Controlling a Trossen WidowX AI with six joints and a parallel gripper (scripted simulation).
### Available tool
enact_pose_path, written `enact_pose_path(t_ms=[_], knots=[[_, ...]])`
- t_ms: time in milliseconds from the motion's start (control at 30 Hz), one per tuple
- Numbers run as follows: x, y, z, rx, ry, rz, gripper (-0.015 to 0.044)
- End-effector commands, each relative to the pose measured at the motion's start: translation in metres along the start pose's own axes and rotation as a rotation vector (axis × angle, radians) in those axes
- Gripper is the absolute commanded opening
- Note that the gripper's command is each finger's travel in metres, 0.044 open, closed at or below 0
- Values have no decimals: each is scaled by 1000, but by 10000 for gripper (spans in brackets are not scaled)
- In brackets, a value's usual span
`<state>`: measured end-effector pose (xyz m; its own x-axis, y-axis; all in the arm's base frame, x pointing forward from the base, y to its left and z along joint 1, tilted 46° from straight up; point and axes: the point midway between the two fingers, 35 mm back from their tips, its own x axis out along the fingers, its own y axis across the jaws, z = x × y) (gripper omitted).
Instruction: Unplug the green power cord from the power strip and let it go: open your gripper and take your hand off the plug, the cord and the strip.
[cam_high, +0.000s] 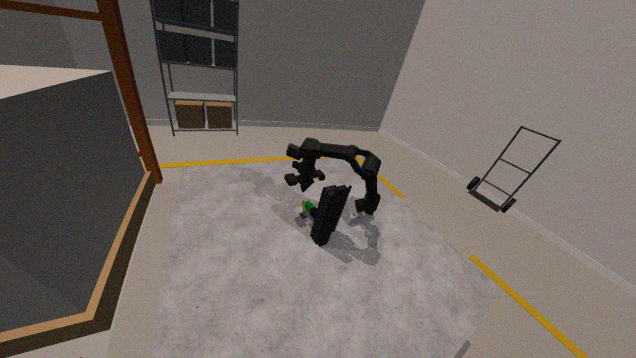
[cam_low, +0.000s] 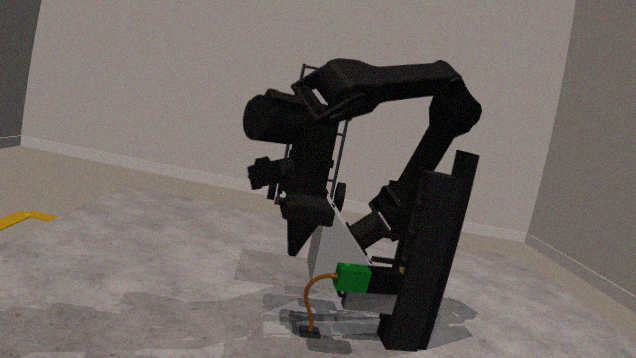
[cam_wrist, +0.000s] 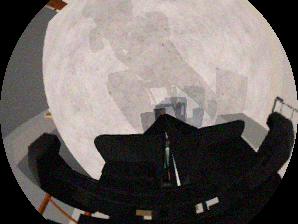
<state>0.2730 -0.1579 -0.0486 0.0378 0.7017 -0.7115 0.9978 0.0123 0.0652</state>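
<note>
One arm: the black arm (cam_high: 335, 150) (cam_low: 410, 80) arches over the power strip's side of the mottled grey surface (cam_high: 300, 310) (cam_low: 165, 225) (cam_wrist: 70, 100), its wrist bent so the hand end points down.
Gripper: the black gripper (cam_high: 305, 189) (cam_low: 294, 252) (cam_wrist: 164, 117) has its fingers closed together, with nothing held between them; in the exterior view their tips are above the green plug and off to its cord side, apart from it.
Power strip: the long black strip (cam_high: 329, 215) (cam_low: 435, 260) stands on end, leaning, its foot low near the surface.
Green plug: the green block (cam_high: 309, 206) (cam_low: 354, 277) sticks out sideways from the strip, joined through a black section (cam_low: 384, 279) that meets the strip's face; it appears still plugged in.
Cord: an orange lead (cam_high: 303, 207) (cam_low: 306, 295) leaves the plug's outer end, curves over and drops to a small dark block (cam_low: 310, 332) at the surface.
Wrist view: a thin sliver of green shows by the seam of the fingers; too small to tell more.
Hand truck: its dark frame (cam_high: 501, 158) (cam_low: 344, 134) stands near the pale wall.
Shelf unit: a dark rack (cam_high: 237, 75) at the grey wall bears two brown cartons (cam_high: 190, 114) low down.
</note>
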Motion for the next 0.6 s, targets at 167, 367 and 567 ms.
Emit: enact_pose_path(t_ms=[167, 367, 567], knots=[[0, 0, 0, -2, -1, -3, 0], [0, 0, 0, 0, 0, 0, 79], [0, 0, 0, 0, 0, 0, 160]])
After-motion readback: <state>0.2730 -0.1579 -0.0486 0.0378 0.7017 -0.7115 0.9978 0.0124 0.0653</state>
